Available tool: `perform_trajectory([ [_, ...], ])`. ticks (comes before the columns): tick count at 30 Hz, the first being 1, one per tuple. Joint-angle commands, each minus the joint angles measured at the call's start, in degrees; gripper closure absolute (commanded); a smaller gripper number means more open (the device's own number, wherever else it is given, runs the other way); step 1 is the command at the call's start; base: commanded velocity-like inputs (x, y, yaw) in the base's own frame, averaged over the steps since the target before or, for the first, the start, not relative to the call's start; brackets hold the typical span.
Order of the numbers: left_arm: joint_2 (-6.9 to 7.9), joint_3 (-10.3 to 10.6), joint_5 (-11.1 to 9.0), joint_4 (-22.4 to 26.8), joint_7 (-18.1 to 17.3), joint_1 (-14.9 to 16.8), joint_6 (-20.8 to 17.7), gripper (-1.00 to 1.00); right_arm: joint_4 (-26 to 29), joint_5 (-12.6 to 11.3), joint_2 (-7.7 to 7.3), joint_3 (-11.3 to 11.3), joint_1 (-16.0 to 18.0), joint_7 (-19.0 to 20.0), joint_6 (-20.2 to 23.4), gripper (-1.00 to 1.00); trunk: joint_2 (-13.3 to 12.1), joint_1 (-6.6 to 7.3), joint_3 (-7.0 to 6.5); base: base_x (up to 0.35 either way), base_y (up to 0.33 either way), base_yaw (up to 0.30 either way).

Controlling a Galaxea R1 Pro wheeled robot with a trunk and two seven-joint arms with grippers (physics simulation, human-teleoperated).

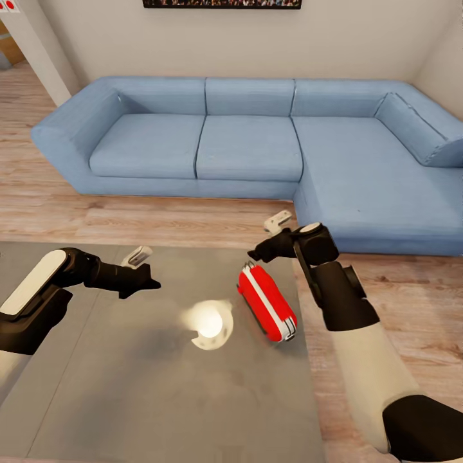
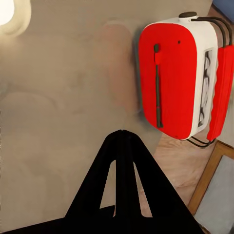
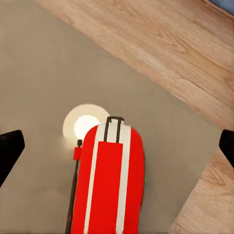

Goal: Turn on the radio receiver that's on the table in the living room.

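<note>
The red radio receiver (image 1: 267, 302) with white stripes lies on the grey table (image 1: 128, 386) near its right edge. My right gripper (image 1: 253, 255) hovers just above the radio's far end. In the right wrist view this gripper (image 3: 119, 144) is open, its black fingertips (image 3: 10, 146) wide apart, with the radio (image 3: 109, 180) below and between them, untouched. My left gripper (image 1: 146, 281) hangs over the table left of the radio. In the left wrist view it (image 2: 122, 132) is shut, the fingers meeting at a point, empty, and the radio (image 2: 170, 78) lies off to one side.
A blue L-shaped sofa (image 1: 257, 141) stands beyond the table across a strip of light wood floor (image 1: 161, 218). A lamp's bright reflection (image 1: 209, 323) glows on the tabletop beside the radio. A crowd photo (image 1: 222, 3) hangs on the beige wall.
</note>
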State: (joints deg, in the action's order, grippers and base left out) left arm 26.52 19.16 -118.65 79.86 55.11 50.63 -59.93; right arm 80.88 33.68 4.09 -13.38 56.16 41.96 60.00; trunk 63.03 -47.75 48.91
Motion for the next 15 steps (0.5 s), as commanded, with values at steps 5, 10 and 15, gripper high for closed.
perform_trajectory([
  [5,0.02,0.00,0.07,0.33,0.01,0.00,-0.01,1.00,0.14,0.17,-1.46,-0.06,0.00,0.35,0.00,-1.00,0.00,0.00,0.00,-0.275,0.000,0.000],
  [10,-0.04,0.00,0.11,0.38,0.07,-0.01,-0.01,1.00,0.15,0.30,-1.73,-0.07,0.00,0.39,0.00,-1.00,0.00,0.00,0.00,-0.295,0.000,0.000],
  [15,-0.06,-0.04,1.05,0.39,0.03,-0.02,0.00,1.00,0.15,0.41,-1.80,0.00,0.00,0.29,0.00,-1.00,0.00,0.00,-0.03,-0.064,0.000,0.000],
])
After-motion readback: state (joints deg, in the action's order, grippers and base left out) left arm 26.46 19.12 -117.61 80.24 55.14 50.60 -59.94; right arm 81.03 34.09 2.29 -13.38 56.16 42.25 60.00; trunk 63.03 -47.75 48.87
